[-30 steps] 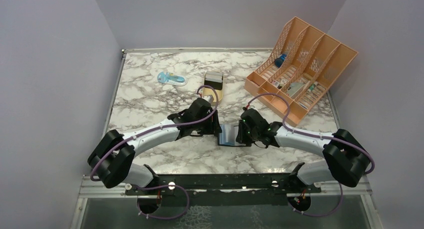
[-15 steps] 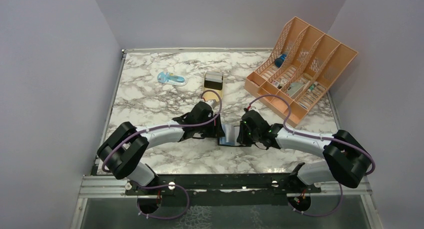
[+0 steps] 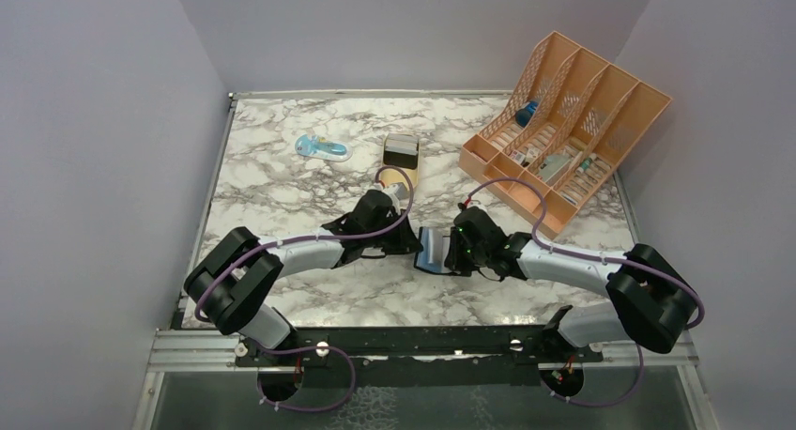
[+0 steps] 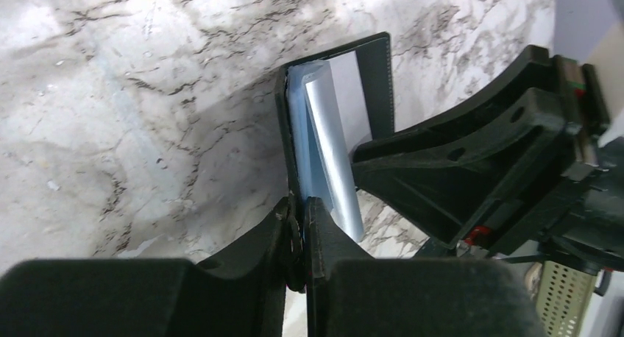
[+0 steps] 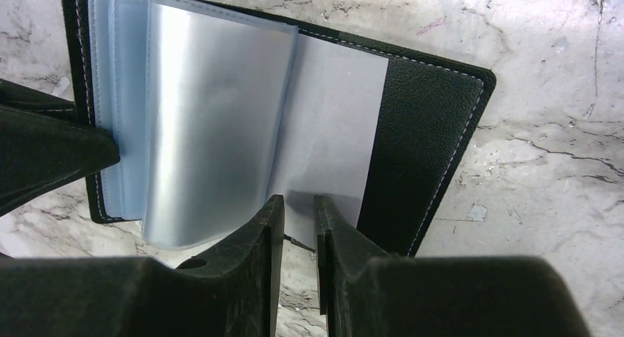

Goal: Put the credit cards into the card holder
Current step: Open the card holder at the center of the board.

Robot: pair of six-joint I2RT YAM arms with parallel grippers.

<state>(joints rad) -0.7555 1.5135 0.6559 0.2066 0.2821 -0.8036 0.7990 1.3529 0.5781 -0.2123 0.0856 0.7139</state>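
The card holder (image 3: 433, 248) lies open on the marble between my two grippers, with a black cover (image 5: 423, 131) and blue-grey clear sleeves (image 5: 206, 116) fanned up. My left gripper (image 3: 412, 245) is shut on the holder's left cover edge (image 4: 282, 131), its tips (image 4: 302, 206) pinched together on it. Just to the right, my right gripper (image 3: 452, 254) stands over the holder's near edge. Its jaws (image 5: 298, 204) are a narrow gap apart with the holder's edge between them. No credit cards show in any view.
A gold tin with a grey lid (image 3: 401, 151) stands behind the left gripper. A blue object (image 3: 322, 148) lies at the back left. A peach desk organizer (image 3: 563, 130) with small items fills the back right. Walls close in on three sides.
The left gripper's jaws have closed onto the holder's left cover. The left arm's elbow swung forward earlier. The holder has shifted slightly right. The right arm has barely moved.
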